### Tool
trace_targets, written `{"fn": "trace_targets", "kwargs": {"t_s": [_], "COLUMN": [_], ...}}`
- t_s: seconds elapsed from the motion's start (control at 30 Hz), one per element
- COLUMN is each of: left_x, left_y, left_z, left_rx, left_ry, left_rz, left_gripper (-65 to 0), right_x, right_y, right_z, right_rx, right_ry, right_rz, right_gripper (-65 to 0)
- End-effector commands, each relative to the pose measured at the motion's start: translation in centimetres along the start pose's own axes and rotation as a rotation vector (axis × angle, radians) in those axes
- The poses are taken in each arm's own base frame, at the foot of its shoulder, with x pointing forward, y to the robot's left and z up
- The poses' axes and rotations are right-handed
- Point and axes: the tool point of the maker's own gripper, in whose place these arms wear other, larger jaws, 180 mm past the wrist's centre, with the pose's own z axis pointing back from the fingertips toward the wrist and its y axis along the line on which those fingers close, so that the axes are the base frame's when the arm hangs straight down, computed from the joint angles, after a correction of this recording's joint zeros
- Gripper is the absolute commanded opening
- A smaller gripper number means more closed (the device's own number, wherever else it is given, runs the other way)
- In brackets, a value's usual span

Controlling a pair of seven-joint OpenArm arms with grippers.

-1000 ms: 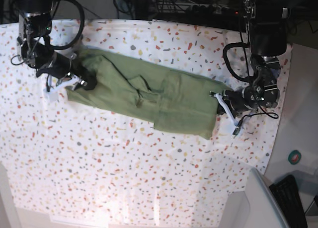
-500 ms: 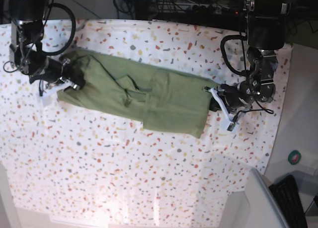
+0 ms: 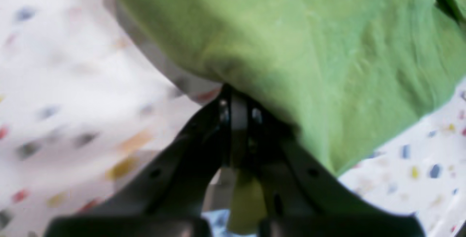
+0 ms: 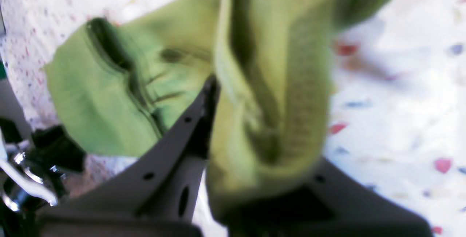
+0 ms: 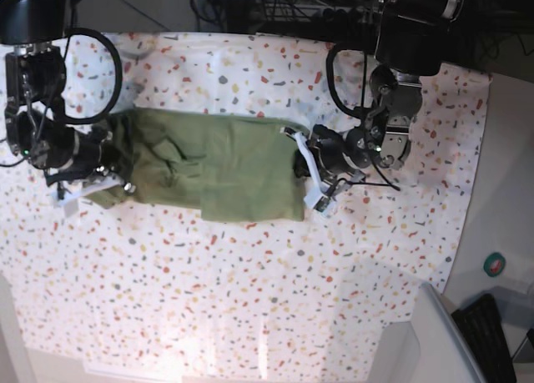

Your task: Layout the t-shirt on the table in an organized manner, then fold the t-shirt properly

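One olive-green t-shirt is stretched lengthwise across the upper middle of the speckled white surface, lying as a long, rumpled band with folds bunched toward its left end in the base view. Its right end in that view is squared off and flatter. Each end of the shirt is held by an arm. In the base view, the right gripper is seen at the shirt's left end, its jaws pressed together on a thick bunched roll of cloth, which is shown close up in the right wrist view. The left gripper is seen at the shirt's other end, its jaws pinched shut on the cloth's edge, with the fabric spreading away from the jaw tips in the left wrist view. Both wrist views are blurred. Speckled cloth is visible around the shirt on every side.
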Motion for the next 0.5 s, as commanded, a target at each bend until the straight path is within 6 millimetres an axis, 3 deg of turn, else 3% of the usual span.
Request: {"fn": "trace_targets", "kwargs": {"t_s": [0.0, 0.2, 0.47], "left_x": [-2.0, -1.9, -2.0], "left_y": [-1.9, -4.9, -5.1], "left_z": [-0.7, -1.8, -1.8], "left_rx": [-0.047, -0.106, -0.109], "left_ry": [0.096, 0.111, 0.114], "left_rz": [-0.035, -0.085, -0.088], "left_gripper": [-65.0, -65.0, -65.0], "right_x": [1.4, 1.2, -0.9], "right_y": [1.4, 5.7, 9.2], "right_z": [0.6, 0.2, -1.0], "right_rx": [0.023, 0.047, 0.022], "right_ry": [-0.033, -0.022, 0.038], "right_rz": [0.015, 0.059, 0.105], "right_gripper": [-65.0, -65.0, -65.0]}}
